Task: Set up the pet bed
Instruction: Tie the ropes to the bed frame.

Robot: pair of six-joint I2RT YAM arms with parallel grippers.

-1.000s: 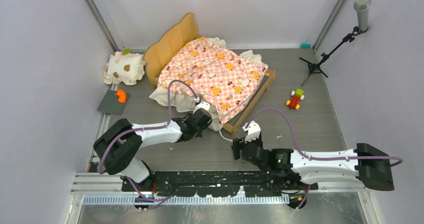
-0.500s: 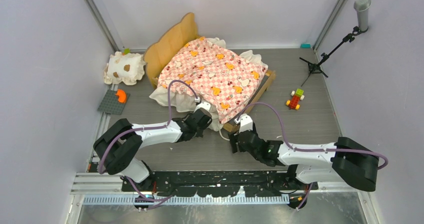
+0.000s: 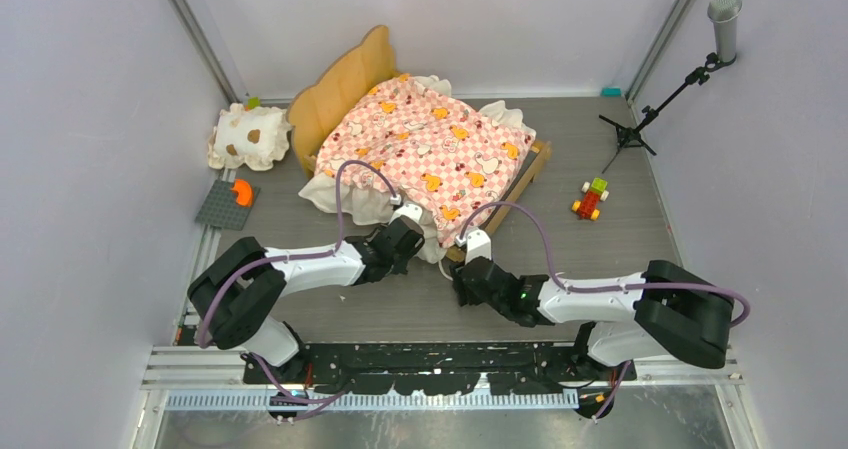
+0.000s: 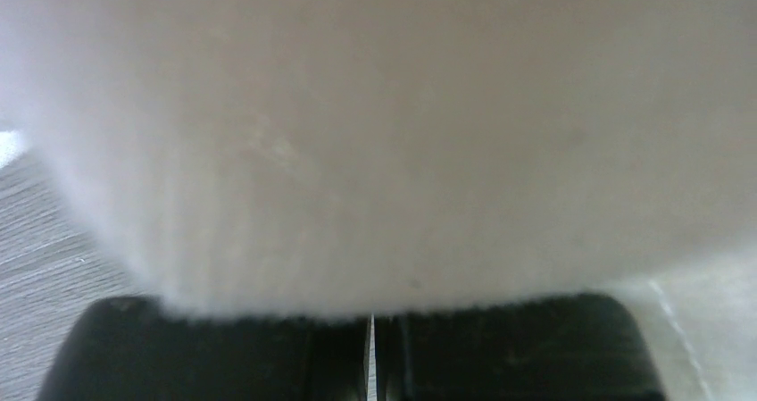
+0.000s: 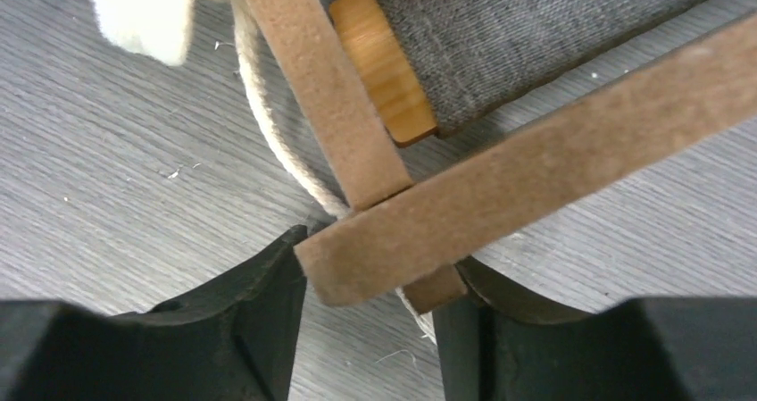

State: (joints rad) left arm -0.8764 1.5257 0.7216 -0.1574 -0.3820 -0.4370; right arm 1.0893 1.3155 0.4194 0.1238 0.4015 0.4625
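Two black fingers (image 5: pixel 259 312) of the right gripper (image 5: pixel 379 298) stand apart with a cream cord between them, below the near corner of the light-wood frame (image 5: pixel 536 142). The end of the long rail passes above one, and the other sits just beside the short stub under it. They do not yet clamp the cord; whether they are closing I cannot tell. Straddling the cord suits gripping and pulling it. The cord (image 5: pixel 286 151) runs under the frame's corner. Behind the rails show a round wooden peg (image 5: pixel 384 71) and the dark base cloth (image 5: pixel 536 26).

The left gripper (image 3: pixel 405 234) has its fingers (image 4: pixel 223 361) together, with only a hairline between them in the wrist view. Cream ruffle (image 4: pixel 375 133) fills the picture right above them. A fold may be pinched there, probably to tug the mattress (image 3: pixel 460 169) toward this corner, but the view is too blurred to say.

From above, the pet bed (image 3: pixel 425 149) lies slantwise in the middle of the grey surface (image 3: pixel 620 259), with its headboard (image 3: pixel 340 84) toward the far left. The mattress spills over the near left side, so it likely needs seating inside the frame. A spotted pillow (image 3: pixel 248 137) lies apart, left of the headboard, not yet on the bed.
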